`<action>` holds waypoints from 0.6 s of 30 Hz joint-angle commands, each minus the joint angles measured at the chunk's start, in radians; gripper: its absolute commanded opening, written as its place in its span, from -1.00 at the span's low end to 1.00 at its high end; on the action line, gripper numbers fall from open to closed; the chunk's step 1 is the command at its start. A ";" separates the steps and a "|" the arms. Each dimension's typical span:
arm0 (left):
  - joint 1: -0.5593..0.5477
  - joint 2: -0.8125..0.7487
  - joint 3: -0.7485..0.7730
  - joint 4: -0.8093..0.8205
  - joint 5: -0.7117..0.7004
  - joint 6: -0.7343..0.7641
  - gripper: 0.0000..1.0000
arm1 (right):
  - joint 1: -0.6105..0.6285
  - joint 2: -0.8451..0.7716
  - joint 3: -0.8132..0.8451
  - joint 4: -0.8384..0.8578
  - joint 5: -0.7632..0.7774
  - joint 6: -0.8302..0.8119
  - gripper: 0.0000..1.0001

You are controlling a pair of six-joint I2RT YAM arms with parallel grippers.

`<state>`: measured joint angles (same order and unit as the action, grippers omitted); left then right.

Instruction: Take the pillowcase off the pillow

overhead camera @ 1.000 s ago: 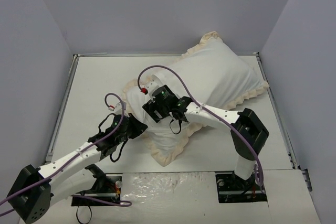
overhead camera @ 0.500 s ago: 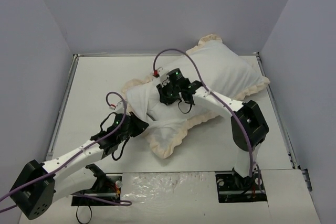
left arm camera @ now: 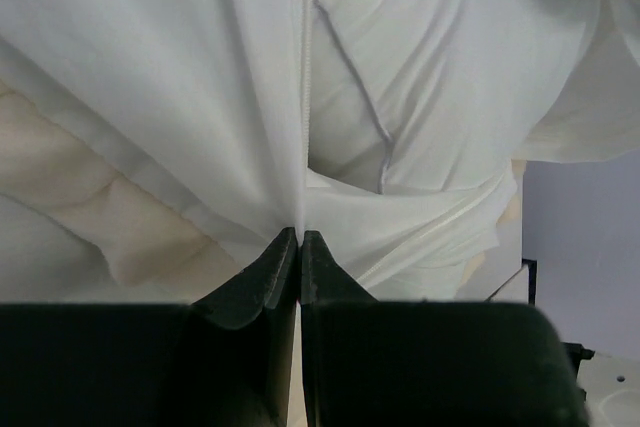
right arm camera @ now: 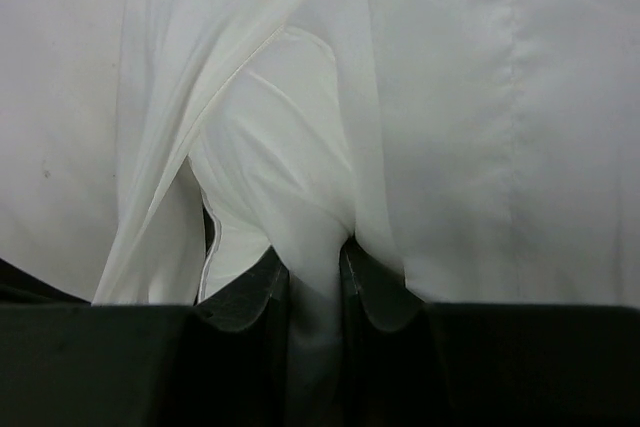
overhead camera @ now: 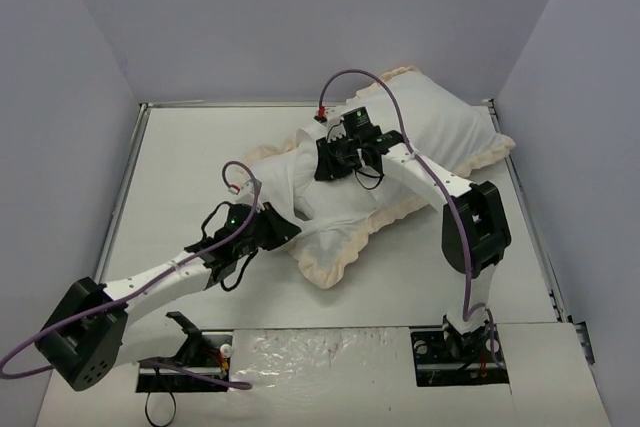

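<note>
Left claw (left arm camera: 299, 237) pinches pillowcase (overhead camera: 450, 137), long axis diagonal

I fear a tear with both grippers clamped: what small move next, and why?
Probably draw the right gripper a little toward the far wall, left gripper holding. The left pinches the pillowcase beside its frill; the right pinches what looks like the pillow bulging out.

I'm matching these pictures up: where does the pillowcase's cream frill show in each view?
Top external: the frill curls along the pillowcase's near edge, just right of the left gripper.
Left wrist: the frill fills the lower left, beside the shut jaws.
Right wrist: not in it, only white fabric.
Shared landmark: the white fold pinched by the left gripper, in top and left wrist views.
</note>
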<state>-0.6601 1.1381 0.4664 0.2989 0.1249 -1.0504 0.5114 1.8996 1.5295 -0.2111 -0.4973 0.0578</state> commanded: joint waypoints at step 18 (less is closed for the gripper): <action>-0.266 0.133 0.115 -0.297 0.317 0.063 -0.95 | -0.063 0.133 0.187 0.237 0.207 0.171 -1.00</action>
<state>-0.8078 1.2747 0.6189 0.1791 0.1764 -0.9718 0.5301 1.9831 1.6283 -0.2573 -0.4194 0.2085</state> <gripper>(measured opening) 0.031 0.149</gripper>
